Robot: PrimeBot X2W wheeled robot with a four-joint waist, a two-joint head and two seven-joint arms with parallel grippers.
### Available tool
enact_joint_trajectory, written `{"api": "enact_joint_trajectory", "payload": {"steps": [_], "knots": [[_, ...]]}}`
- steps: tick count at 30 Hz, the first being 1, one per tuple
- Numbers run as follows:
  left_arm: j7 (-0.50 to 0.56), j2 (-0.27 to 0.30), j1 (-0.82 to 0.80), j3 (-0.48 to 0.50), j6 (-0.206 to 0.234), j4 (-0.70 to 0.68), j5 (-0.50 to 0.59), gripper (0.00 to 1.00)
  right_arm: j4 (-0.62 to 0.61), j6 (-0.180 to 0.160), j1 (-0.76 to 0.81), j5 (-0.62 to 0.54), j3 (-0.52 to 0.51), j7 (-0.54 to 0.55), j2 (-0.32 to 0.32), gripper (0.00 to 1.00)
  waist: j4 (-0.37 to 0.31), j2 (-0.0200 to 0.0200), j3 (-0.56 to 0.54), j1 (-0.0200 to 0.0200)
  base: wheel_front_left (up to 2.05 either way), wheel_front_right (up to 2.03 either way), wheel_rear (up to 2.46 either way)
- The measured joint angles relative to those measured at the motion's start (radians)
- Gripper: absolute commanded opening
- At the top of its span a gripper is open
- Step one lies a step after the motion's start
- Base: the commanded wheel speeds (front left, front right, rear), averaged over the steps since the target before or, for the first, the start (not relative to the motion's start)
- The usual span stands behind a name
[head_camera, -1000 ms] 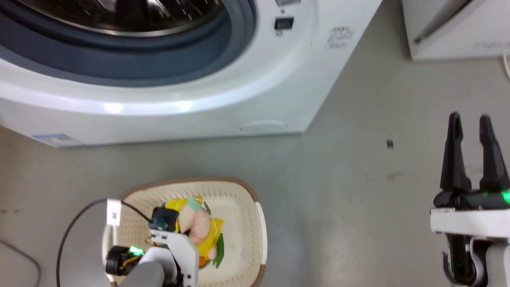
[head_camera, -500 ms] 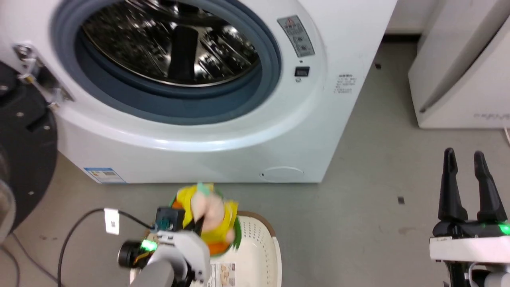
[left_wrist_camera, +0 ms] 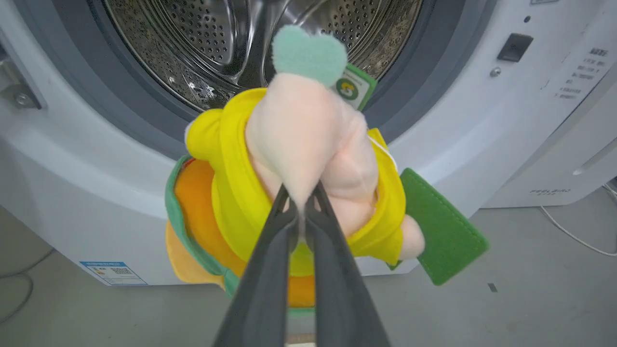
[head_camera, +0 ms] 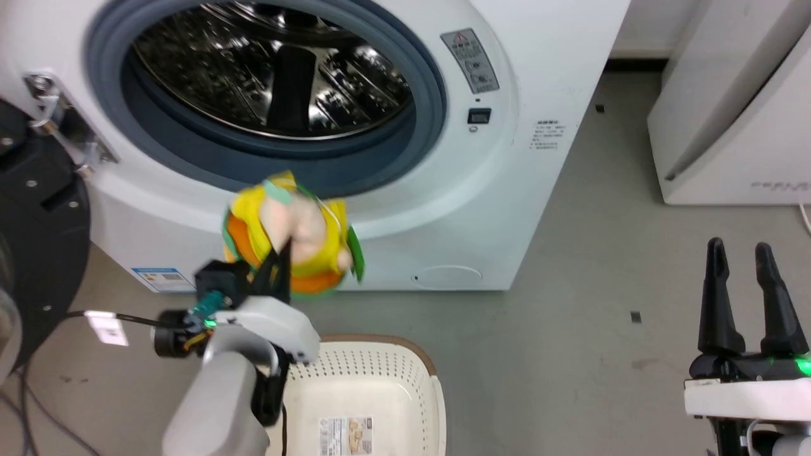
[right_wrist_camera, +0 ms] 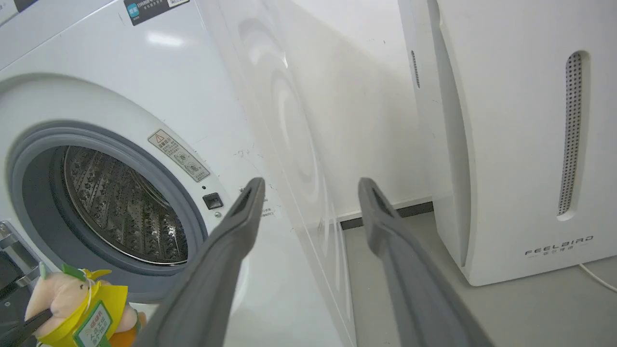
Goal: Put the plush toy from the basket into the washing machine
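Note:
My left gripper (head_camera: 282, 250) (left_wrist_camera: 301, 212) is shut on the plush toy (head_camera: 288, 231) (left_wrist_camera: 299, 183), pinching its pale pink top. The toy hangs in the air just below and in front of the washing machine's (head_camera: 507, 158) open porthole, whose steel drum (head_camera: 266, 69) (left_wrist_camera: 226, 38) shows behind it. The toy (right_wrist_camera: 82, 308) also appears at the lower left of the right wrist view. The cream basket (head_camera: 374, 392) sits on the floor below the toy, with a label sticker inside. My right gripper (head_camera: 741, 253) (right_wrist_camera: 311, 185) stands open at the lower right, holding nothing.
The washer's dark round door (head_camera: 38, 215) hangs open at the left. A white FEELBIRD appliance (head_camera: 735, 107) (right_wrist_camera: 520, 135) stands to the right of the washer. A black cable (head_camera: 19, 392) lies on the grey floor (head_camera: 602, 253) at the left.
My left gripper has lifted the plush toy out of the basket and up to the porthole's lower rim. The head camera tilted up between the earliest frame and the later ones.

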Motion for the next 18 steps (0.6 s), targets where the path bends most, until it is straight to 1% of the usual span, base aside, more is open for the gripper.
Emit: {"api": "enact_joint_trajectory", "payload": {"steps": [5, 8, 18], "knots": [[0.0, -0.001, -0.031, 0.071, 0.029, -0.096, 0.037, 0.0, -0.007, 0.0, -0.026, 0.0, 0.0, 0.0, 0.0, 1.0, -0.021, 0.0, 0.045, 0.0, 0.0, 0.0, 0.0], [0.0, 0.0, -0.073, 0.114, 0.033, -0.125, 0.053, 0.0, -0.012, 0.0, -0.048, 0.0, 0.004, 0.0, 0.0, 1.0, -0.036, 0.0, 0.08, 0.0, 0.0, 0.0, 0.0], [0.0, 0.021, -0.252, 0.207, 0.036, -0.115, 0.1, 0.0, -0.024, 0.0, -0.127, 0.013, 0.023, 0.0, 0.0, 1.0, -0.094, 0.0, 0.206, 0.0001, 0.0, 0.0, 0.0]]}}
